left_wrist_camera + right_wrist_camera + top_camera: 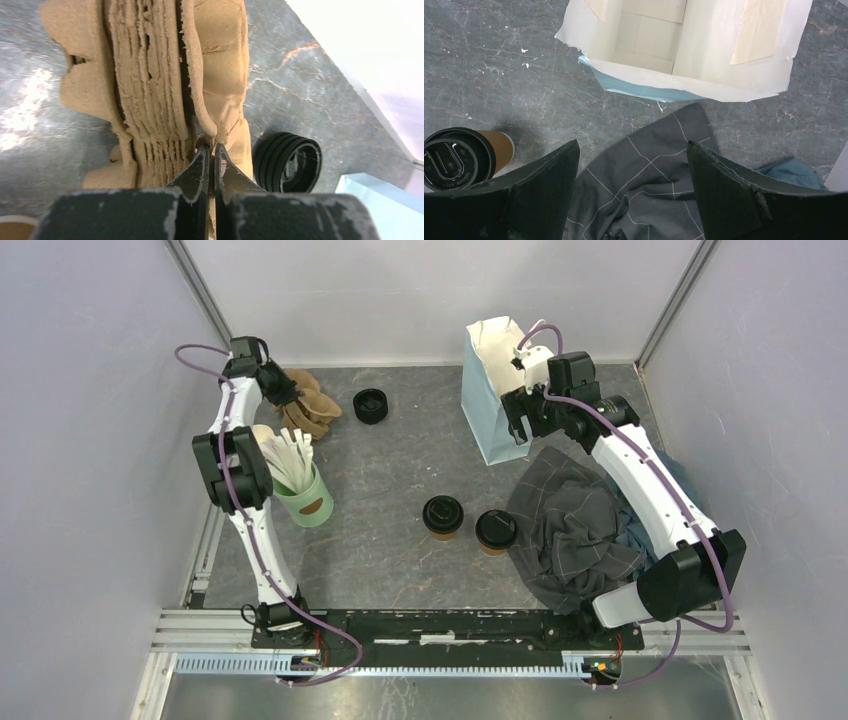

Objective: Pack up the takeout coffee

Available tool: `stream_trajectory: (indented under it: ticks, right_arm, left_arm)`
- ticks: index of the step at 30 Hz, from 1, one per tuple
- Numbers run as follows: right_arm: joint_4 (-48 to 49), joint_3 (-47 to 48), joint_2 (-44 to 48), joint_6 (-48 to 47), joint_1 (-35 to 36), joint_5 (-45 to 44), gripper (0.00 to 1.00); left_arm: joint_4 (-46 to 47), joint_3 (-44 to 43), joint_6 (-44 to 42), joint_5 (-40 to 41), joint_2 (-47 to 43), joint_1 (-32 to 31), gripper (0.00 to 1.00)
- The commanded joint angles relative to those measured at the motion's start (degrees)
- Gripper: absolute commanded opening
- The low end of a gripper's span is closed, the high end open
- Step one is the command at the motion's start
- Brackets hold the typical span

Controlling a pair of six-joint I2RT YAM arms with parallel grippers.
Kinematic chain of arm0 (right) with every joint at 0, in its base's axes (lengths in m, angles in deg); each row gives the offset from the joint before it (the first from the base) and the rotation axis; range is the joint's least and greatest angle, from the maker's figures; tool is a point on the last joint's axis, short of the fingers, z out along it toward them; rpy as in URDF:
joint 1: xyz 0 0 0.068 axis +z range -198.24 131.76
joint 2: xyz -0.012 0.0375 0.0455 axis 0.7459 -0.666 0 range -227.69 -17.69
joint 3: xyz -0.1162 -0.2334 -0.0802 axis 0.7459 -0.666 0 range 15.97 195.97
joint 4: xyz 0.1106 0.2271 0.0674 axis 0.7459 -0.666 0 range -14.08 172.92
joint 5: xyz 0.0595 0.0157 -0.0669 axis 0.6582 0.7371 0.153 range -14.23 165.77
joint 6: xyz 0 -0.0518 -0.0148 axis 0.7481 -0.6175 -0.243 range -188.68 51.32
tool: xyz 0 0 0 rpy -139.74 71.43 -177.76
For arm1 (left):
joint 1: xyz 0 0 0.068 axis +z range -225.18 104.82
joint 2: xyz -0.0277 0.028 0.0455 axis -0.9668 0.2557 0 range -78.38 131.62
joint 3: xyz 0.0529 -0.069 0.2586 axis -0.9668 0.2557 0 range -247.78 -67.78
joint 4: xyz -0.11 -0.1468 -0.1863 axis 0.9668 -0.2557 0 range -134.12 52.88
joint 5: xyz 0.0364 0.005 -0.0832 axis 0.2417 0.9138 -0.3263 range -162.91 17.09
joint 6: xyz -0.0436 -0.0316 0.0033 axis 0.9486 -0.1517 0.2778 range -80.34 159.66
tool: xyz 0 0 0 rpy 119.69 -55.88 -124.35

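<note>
At the far left of the grey marbled table (400, 465), the left gripper (211, 149) was pinched tight on the outermost tray (222, 75) of a stack of tan moulded-pulp cup carriers (145, 75) (a stack of black plastic lids (287, 162) sat near it). Two small brown paper cups with black sip lids stood upright mid-table: the left cup (442, 517), and the right cup (495, 530) just beside a crumpled grey checked cloth (570, 530). The right gripper (631, 146) hung with jaws wide over the cloth's edge, near an open pale-blue paper bag (684, 87).
</note>
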Motion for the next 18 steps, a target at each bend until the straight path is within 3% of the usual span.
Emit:
stream_trajectory:
  ticks: [1, 13, 18]
  right_arm:
    - [1.48, 1.33, 0.89, -0.28, 0.17, -0.77, 0.85]
    - [1.5, 1.55, 0.65, -0.23, 0.2, -0.77, 0.86]
    - [1.44, 1.85, 0.39, -0.02, 0.2, 0.0, 0.86]
  left_arm:
    - [11.8, 5.49, 4.64, -8.43, -4.88, 0.93, 0.02]
    - [18.24, 7.6, 4.23, -10.3, -10.02, 1.33, 0.02]
    - [23.07, 10.17, 4.61, -18.12, -13.06, 0.49, 0.02]
